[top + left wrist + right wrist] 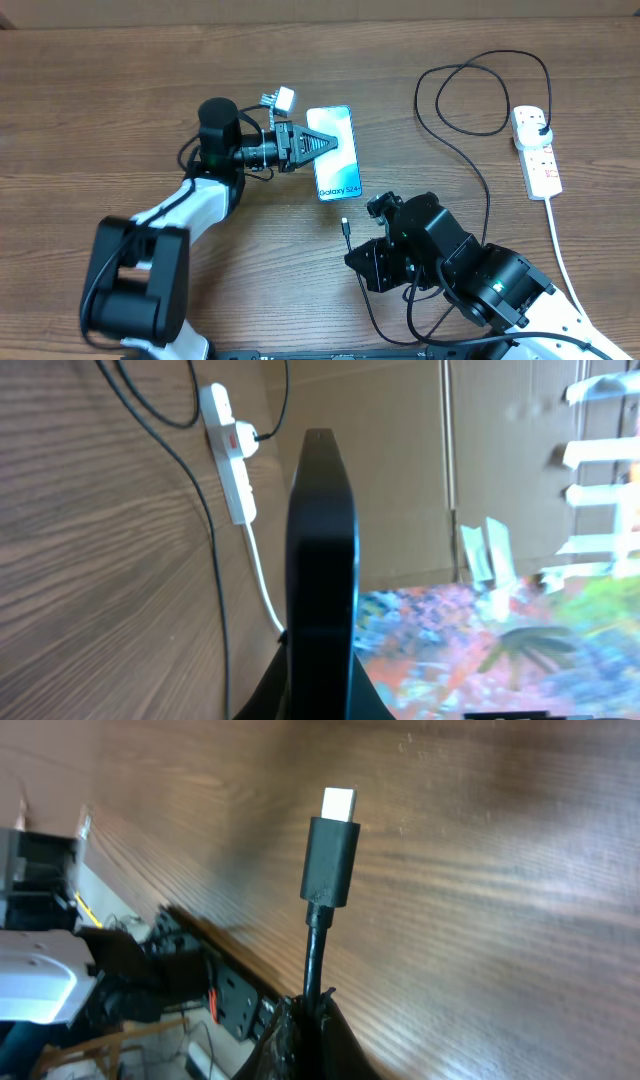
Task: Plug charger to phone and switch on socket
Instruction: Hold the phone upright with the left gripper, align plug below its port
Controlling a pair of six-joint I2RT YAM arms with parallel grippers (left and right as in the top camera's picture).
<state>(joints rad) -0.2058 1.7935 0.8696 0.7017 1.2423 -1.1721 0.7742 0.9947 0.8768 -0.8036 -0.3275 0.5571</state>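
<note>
The phone [335,155] is held face up above the table's middle, its lit screen reading "Galaxy S24+". My left gripper [322,146] is shut on its left edge; the left wrist view shows the phone edge-on [321,560] between my fingers. My right gripper [352,245] is shut on the charger cable just behind its connector tip [344,227], which points toward the phone's bottom end, a short way off. In the right wrist view the connector [331,855] sticks up from my fingers. The black cable [470,150] runs to a plug [541,128] in the white socket [536,150].
The socket's thick white cord [565,260] runs down the right side toward the front edge. The charger cable loops widely [480,90] at the back right. The socket also shows in the left wrist view [230,460].
</note>
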